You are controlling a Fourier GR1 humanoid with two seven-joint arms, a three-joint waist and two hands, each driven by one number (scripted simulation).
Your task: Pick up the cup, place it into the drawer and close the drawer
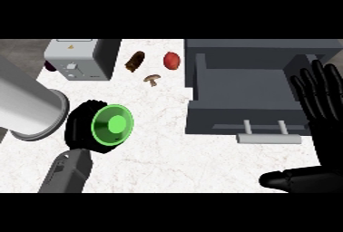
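Two hands in view. Left hand [77, 129] curled round green round cup [112, 124], over white marble counter [174, 154]. I saw cup end-on, axis tipped toward head view. Open dark grey drawer [241, 86] lay well right of cup. Right hand [328, 149] flat-fingered, resting at drawer's right side. I judged rightward carry by left hand next.
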